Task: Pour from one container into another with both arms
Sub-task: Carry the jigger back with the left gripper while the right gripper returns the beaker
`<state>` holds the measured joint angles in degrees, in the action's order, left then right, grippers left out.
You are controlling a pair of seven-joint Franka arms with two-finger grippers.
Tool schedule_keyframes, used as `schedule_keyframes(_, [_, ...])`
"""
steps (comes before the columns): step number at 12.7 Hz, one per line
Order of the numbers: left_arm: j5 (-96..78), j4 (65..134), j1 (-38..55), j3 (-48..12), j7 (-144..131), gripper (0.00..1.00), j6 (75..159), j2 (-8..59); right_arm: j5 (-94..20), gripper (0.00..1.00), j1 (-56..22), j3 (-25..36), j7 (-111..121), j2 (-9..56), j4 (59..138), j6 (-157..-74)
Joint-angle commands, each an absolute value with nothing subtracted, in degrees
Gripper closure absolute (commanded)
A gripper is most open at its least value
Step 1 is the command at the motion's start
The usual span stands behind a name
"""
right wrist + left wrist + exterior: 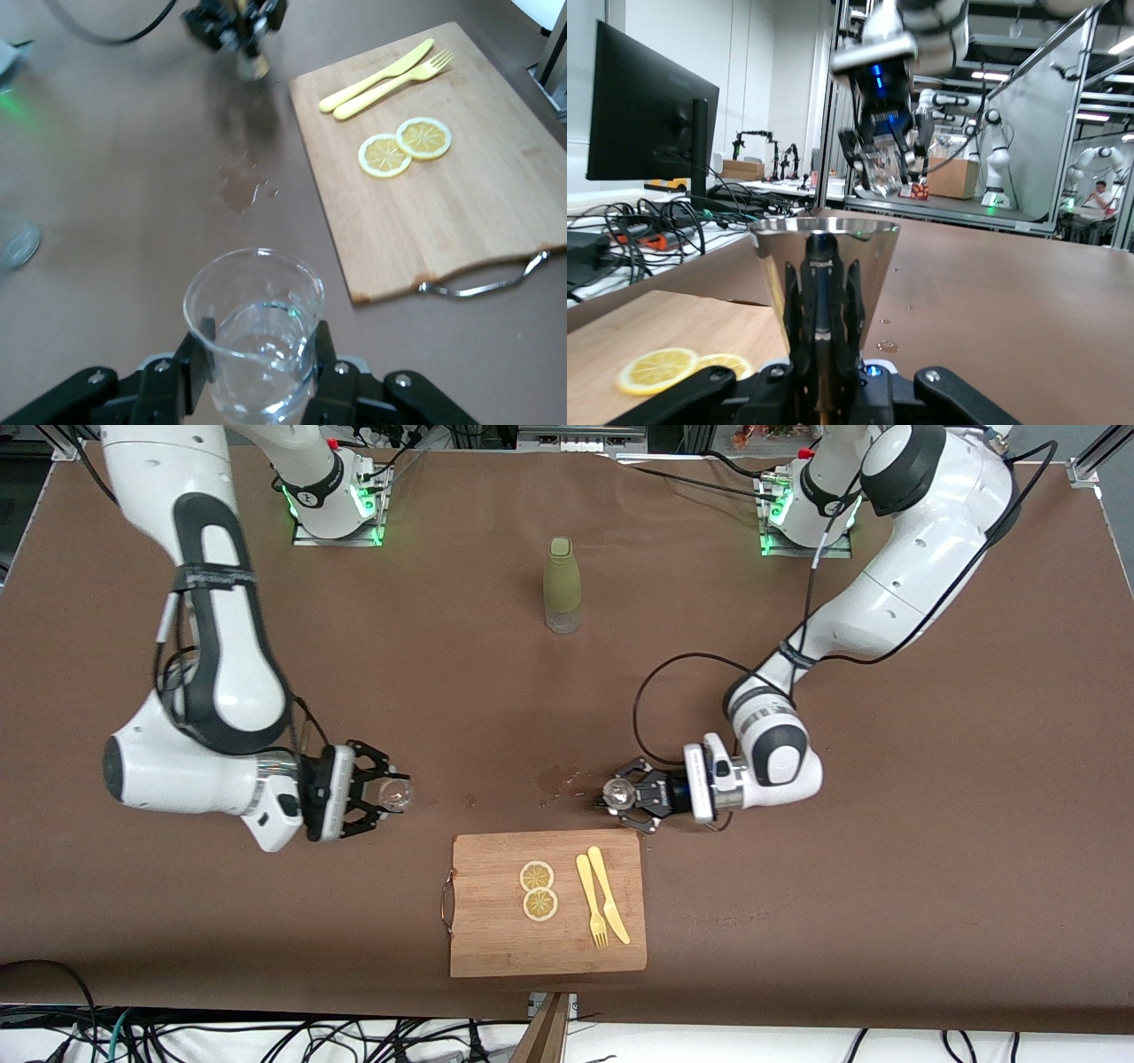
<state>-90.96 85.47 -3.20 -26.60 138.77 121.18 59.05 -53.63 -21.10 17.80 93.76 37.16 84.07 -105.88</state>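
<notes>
My right gripper (pixel 390 794) (pixel 257 359) is shut on a clear glass (pixel 395 795) (pixel 255 305) that holds some water. It keeps the glass upright over the bare brown table (pixel 886 850), toward the right arm's end. My left gripper (pixel 620 793) (pixel 824 341) is shut on a shiny metal cone-shaped cup (pixel 617 790) (pixel 828 261), upright and low over the table beside the cutting board's corner. What is inside the metal cup is hidden. The two containers are well apart. The left wrist view also shows the right gripper (pixel 879 173) with its glass.
A wooden cutting board (pixel 496 939) (pixel 496 204) with a metal handle lies near the front edge and carries two lemon slices (pixel 538 890), a yellow fork and a knife (pixel 602 899). A green bottle (pixel 562 584) stands between the arm bases. A wet patch (pixel 563 781) marks the table.
</notes>
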Motion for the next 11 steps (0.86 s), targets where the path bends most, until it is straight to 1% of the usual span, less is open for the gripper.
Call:
schedule_keyframes(1, [-85.81, 88.85, -5.62, -21.56, 134.31, 1.00, 113.76, 53.98, -57.03, 0.64, -15.05, 15.56, 106.04, 33.75, 90.78, -101.88])
schedule_keyframes(3, [-79.83, 88.77, -7.11, -16.37, 130.10, 1.00, 106.83, 51.95, -58.27, 0.64, -10.92, 15.56, 114.57, 33.84, 92.63, -98.72])
schedule_keyframes(5, [-74.47, 88.77, -9.04, -12.67, 127.45, 1.00, 100.05, 50.63, -58.88, 0.64, -6.88, 15.56, 122.30, 34.45, 94.30, -96.07])
schedule_keyframes(8, [-67.01, 88.07, -11.94, -8.54, 127.62, 1.00, 95.37, 50.02, -59.06, 0.64, -1.60, 15.56, 133.21, 37.87, 94.92, -93.61])
schedule_keyframes(11, [-65.66, 88.07, -15.55, -3.71, 127.61, 1.00, 88.61, 50.01, -59.15, 0.63, 1.75, 15.56, 137.89, 41.30, 94.57, -93.52])
